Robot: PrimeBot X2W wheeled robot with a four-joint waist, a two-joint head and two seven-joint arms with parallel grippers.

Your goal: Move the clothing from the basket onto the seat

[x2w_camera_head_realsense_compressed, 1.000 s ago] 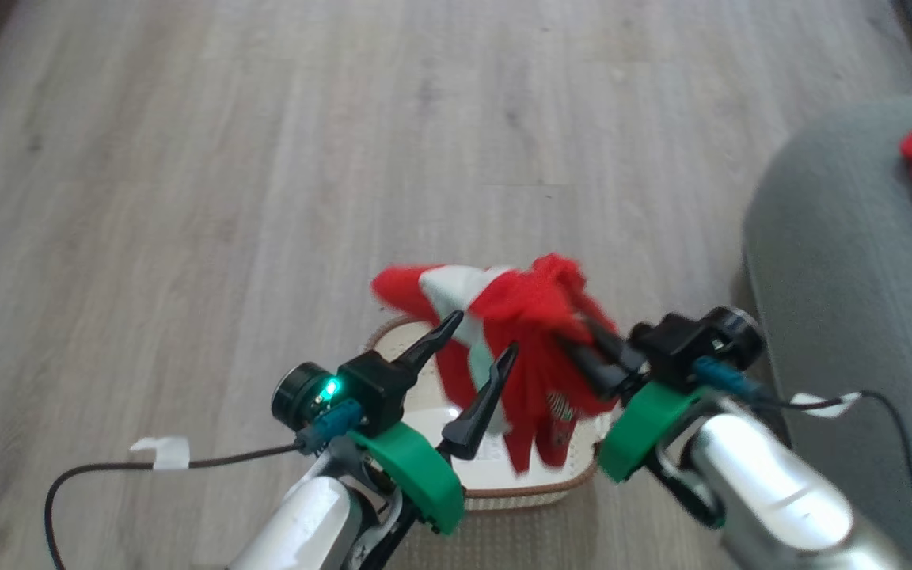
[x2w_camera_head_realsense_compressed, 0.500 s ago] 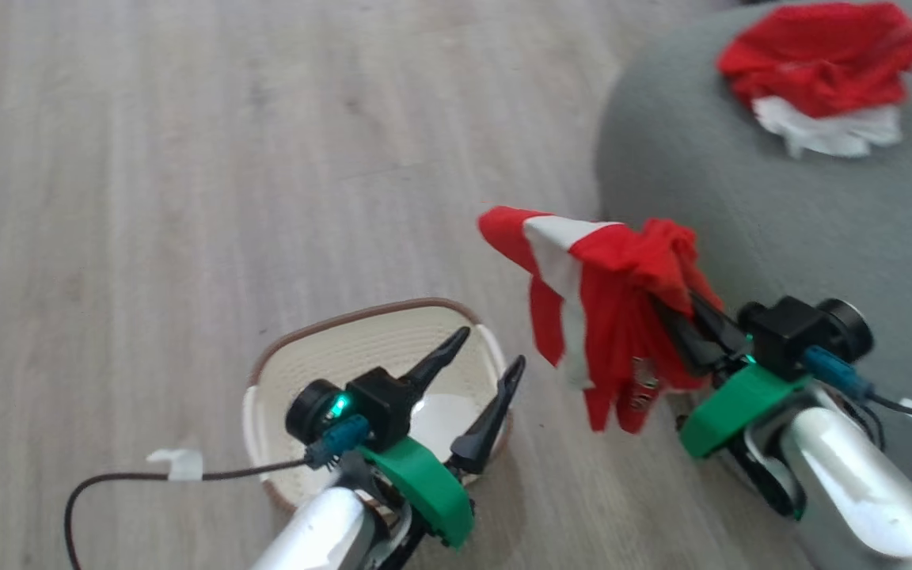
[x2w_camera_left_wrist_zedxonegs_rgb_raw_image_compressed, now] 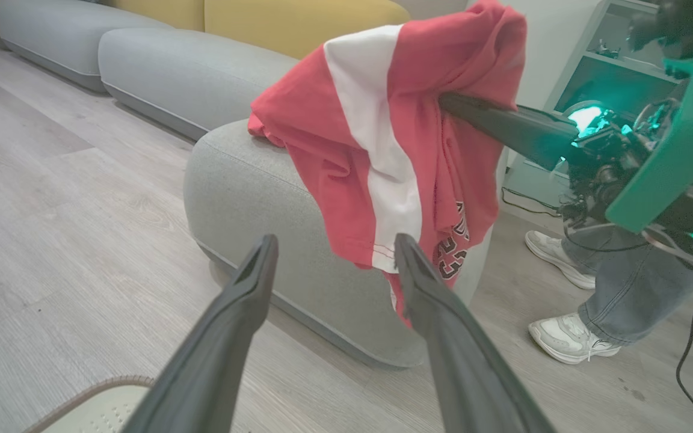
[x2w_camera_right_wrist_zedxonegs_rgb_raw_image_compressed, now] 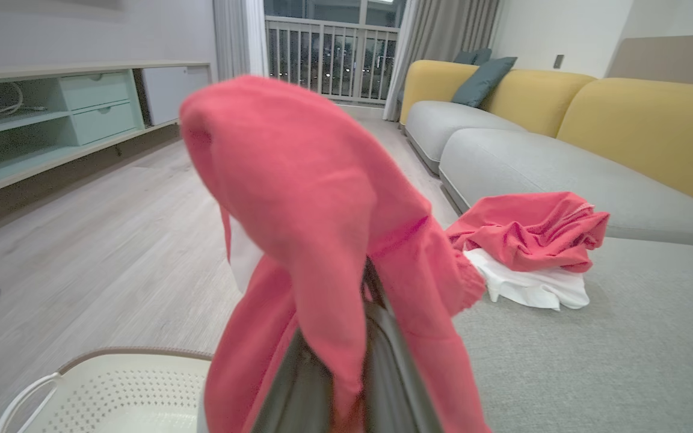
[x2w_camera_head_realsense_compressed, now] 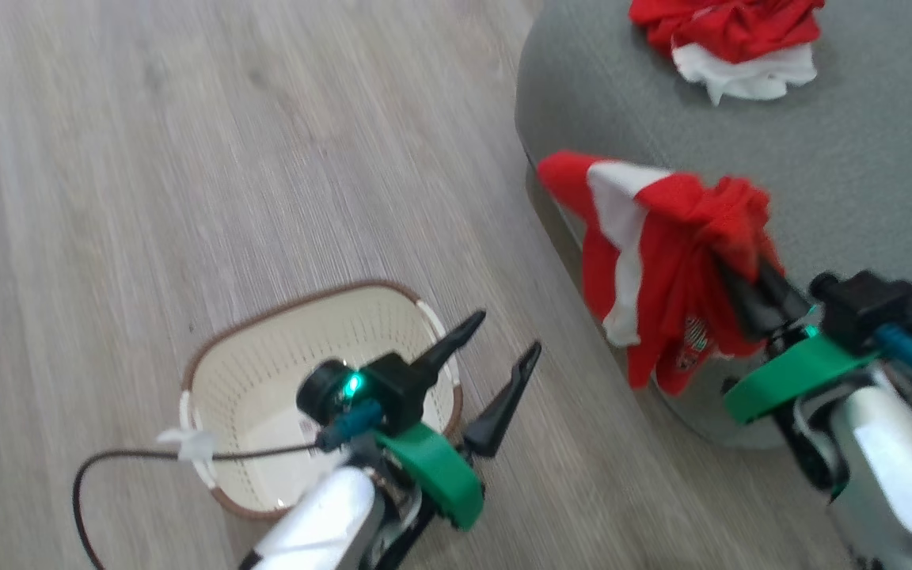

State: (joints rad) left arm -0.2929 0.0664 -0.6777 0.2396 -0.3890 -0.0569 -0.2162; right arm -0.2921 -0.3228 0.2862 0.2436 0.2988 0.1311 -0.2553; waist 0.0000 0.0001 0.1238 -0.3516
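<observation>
- The right gripper is shut tight on a red shirt with a wide white stripe.
- The shirt is held up in the air and is draped over the dark fingers.
- The shirt is seen at the near edge of the grey seat, and part of it hangs over the floor. It cannot be told if the seat is touched by it.
- Dark letters and numbers are printed on the low part of the shirt.
- The left gripper is opened wide, and nothing is held in it.
- The left gripper is held above the floor, just beside the basket.
- The basket is set on the floor, near the seat but apart from it.
- More red clothes are piled farther back on the seat, and a white piece is tucked under them.
- In the left wrist view, a person's white shoes and blue jeans are seen on the floor past the seat.
</observation>
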